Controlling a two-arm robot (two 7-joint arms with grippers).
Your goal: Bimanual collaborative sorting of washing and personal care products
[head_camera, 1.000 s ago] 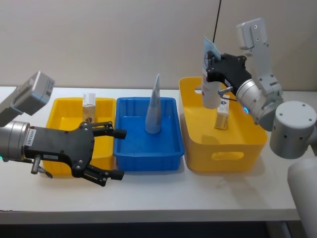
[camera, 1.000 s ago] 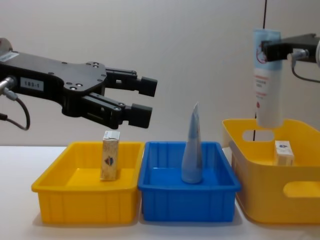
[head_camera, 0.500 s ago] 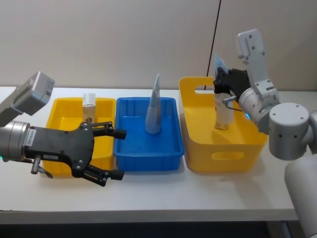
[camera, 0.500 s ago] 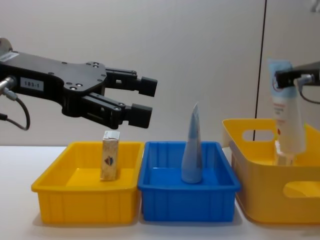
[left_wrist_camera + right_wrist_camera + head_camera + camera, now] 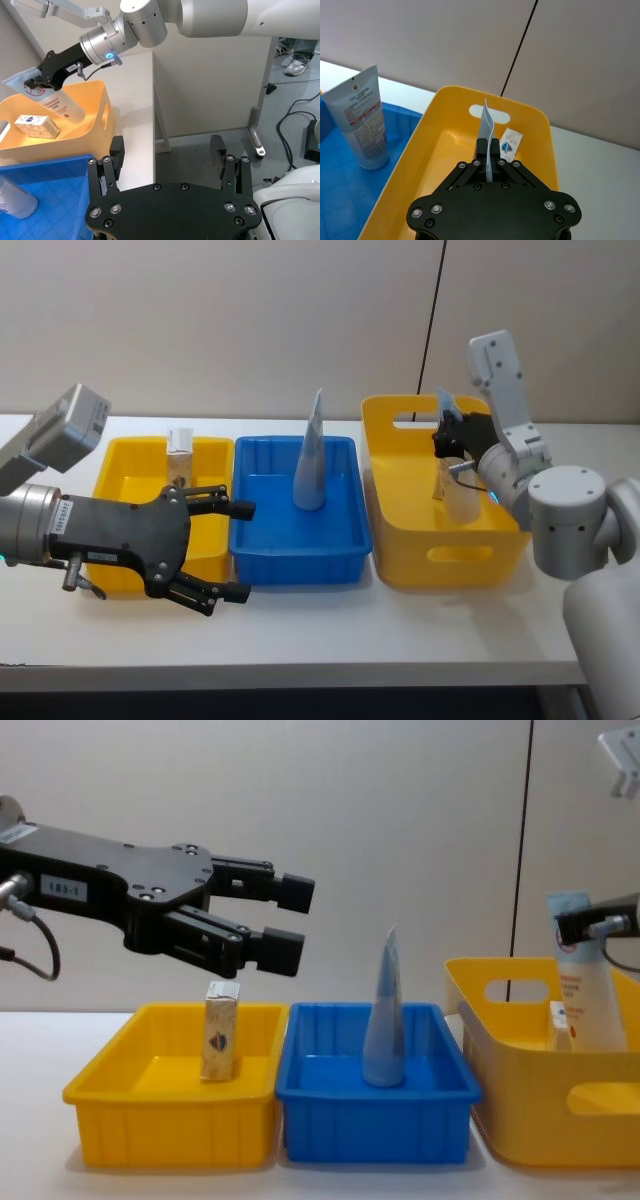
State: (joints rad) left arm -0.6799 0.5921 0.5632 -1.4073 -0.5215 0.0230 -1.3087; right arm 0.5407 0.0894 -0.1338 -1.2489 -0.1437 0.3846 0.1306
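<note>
Surface: white surface carrying three containers in a row, a yellow tray on the robot's left, a blue tray in the middle, a large yellow basket on the right.
Right gripper: right gripper reaches into the basket, fingers clamped together on the flat sealed top of a white and pale blue squeeze tube.
Held tube: upright with a slight tilt, its wide lower end down inside the basket, its top above the rim.
Basket carton: small cream carton with a blue emblem, inside the basket just beside the held tube.
Left gripper: left gripper hovers over the near edge of the yellow tray, fingers spread apart, holding nothing.
Yellow tray: one cream carton standing upright near its far side.
Blue tray: second pale blue-grey squeeze tube standing upright, narrow end up, toward the back of the tray.
</note>
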